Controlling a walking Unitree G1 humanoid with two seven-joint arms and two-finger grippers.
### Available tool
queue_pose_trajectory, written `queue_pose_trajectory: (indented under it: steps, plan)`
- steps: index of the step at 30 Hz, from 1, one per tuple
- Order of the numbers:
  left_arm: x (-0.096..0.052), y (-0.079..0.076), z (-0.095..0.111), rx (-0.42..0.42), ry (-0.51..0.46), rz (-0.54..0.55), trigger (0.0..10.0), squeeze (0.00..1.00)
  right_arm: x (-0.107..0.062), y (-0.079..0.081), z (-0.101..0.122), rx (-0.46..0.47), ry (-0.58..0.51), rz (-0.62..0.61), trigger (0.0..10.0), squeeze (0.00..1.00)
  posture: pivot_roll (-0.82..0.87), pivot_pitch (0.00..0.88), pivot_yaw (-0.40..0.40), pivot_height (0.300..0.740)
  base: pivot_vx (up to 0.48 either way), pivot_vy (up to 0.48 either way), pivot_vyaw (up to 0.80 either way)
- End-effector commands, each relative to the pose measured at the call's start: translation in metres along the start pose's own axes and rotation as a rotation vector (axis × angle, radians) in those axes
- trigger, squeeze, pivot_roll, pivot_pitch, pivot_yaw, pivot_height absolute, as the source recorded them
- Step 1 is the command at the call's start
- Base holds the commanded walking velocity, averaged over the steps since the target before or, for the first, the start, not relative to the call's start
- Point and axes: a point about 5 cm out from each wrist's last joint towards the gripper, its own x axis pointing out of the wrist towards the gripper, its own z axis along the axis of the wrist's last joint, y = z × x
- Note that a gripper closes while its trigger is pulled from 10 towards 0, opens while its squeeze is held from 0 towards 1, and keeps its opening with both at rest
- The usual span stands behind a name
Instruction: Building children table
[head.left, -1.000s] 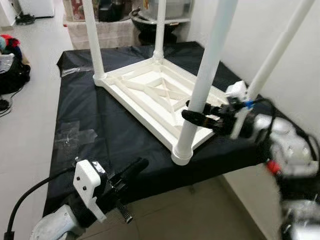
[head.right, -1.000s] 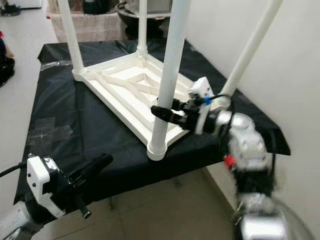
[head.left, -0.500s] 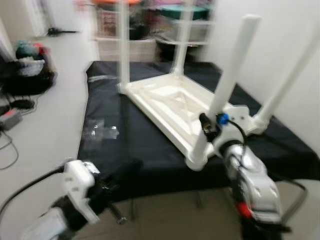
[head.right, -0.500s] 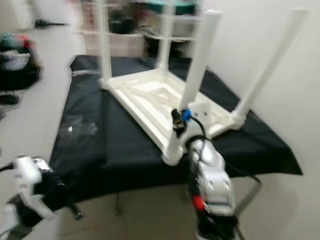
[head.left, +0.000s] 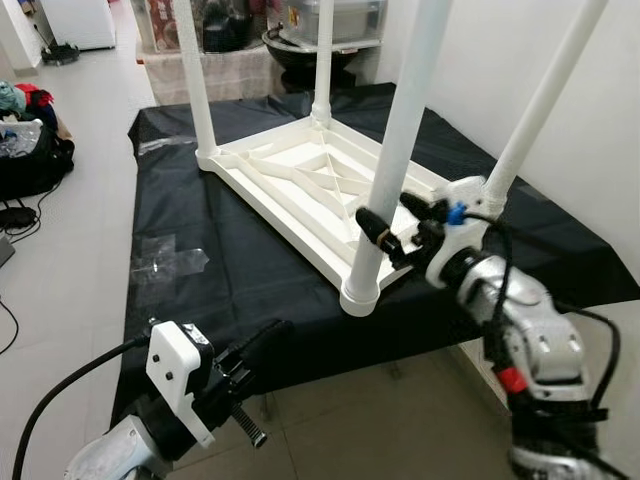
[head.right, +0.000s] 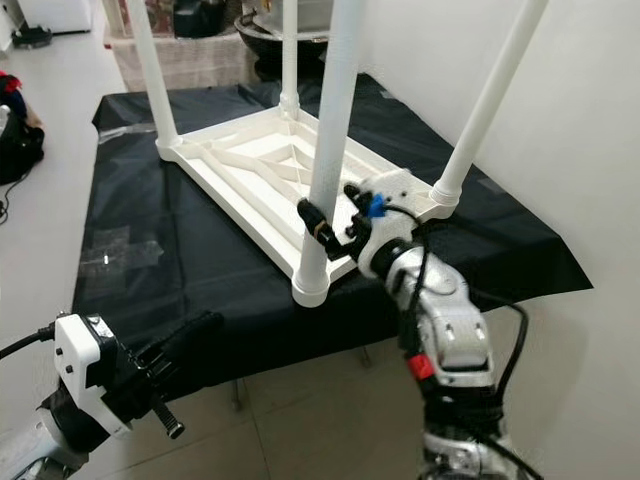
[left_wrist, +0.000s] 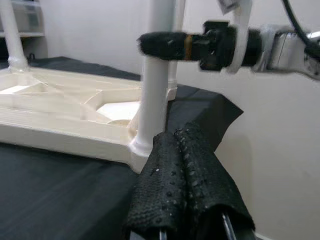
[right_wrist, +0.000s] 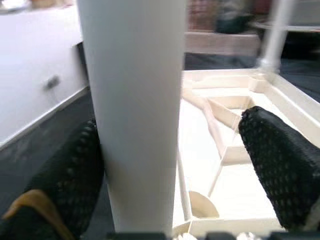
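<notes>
Upside down on the black cloth (head.left: 200, 230), the table (head.left: 300, 185) has leg tops cut off as the right gripper (head.left: 390, 222) straddles one leg (head.left: 395, 160), fingers spread; left gripper (left_wrist: 186, 185) closed, empty.

Swung the right gripper (head.left: 392, 222) from a sideways clamp on the near table leg (head.left: 395, 150) to a looser straddle, fingers (right_wrist: 75, 175) parted either side, one against the leg, the other standing off it. Drew the right arm (head.right: 440, 320) in from the wall side to just before the table corner (head.right: 308, 291).
</notes>
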Motion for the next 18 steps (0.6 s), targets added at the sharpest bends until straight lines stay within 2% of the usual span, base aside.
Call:
queue_pose_trajectory:
  steps: [1,2,3,5,6,7,8,10,11,17,18]
  plan:
    - [0.000,-0.002,-0.003,-0.022,0.016,-0.004,10.0,0.00,-0.003,-0.010,-0.001,-0.024,0.003,0.023,10.0,1.00,-0.02,0.105,-0.079,0.740,0.000,0.000,0.00]
    - [0.000,-0.002,-0.002,-0.022,0.016,-0.006,10.0,0.00,-0.002,-0.013,0.002,-0.035,0.008,0.080,10.0,0.00,-0.01,0.108,-0.082,0.740,0.000,0.000,0.00]
    - [0.000,-0.002,-0.002,-0.022,0.016,-0.006,10.0,0.00,-0.002,-0.013,0.002,-0.035,0.008,0.080,10.0,0.00,-0.01,0.108,-0.082,0.740,0.000,0.000,0.00]
    - [0.001,-0.002,-0.002,-0.020,0.016,-0.009,10.0,0.00,0.001,-0.014,0.009,-0.028,0.005,0.197,10.0,0.00,-0.01,0.108,-0.084,0.740,0.000,0.000,0.00]
    - [0.001,-0.002,-0.002,-0.020,0.016,-0.009,10.0,0.00,0.001,-0.014,0.009,-0.028,0.005,0.197,10.0,0.00,-0.01,0.108,-0.084,0.740,0.000,0.000,0.00]
    - [0.001,-0.002,-0.002,-0.019,0.017,-0.011,10.0,0.00,0.002,-0.014,0.013,-0.021,0.000,0.254,10.0,0.00,-0.01,0.108,-0.084,0.740,0.000,0.000,0.00]
    - [0.001,-0.002,-0.001,-0.020,0.017,-0.012,10.0,0.00,0.004,-0.015,0.018,-0.010,-0.018,0.295,2.7,0.00,-0.01,0.110,-0.087,0.740,0.000,0.000,0.00]
    - [0.001,-0.003,-0.001,-0.021,0.017,-0.012,10.0,0.00,0.005,-0.016,0.022,-0.004,-0.030,0.319,2.7,0.00,-0.01,0.111,-0.086,0.740,0.000,0.000,0.00]
    - [0.001,-0.003,-0.001,-0.022,0.017,-0.013,10.0,0.00,0.006,-0.019,0.025,0.008,-0.045,0.335,0.0,0.00,-0.01,0.112,-0.089,0.740,0.000,0.000,0.00]
    - [0.001,-0.006,-0.003,-0.027,0.023,-0.016,10.0,0.00,0.003,-0.022,0.026,0.040,-0.047,0.398,0.0,0.00,-0.01,0.113,-0.093,0.740,0.000,0.000,0.00]
    - [0.001,-0.007,-0.003,-0.029,0.025,-0.016,10.0,0.00,0.003,-0.018,0.021,0.046,-0.033,0.387,0.0,0.00,-0.01,0.112,-0.095,0.740,0.000,0.000,0.00]
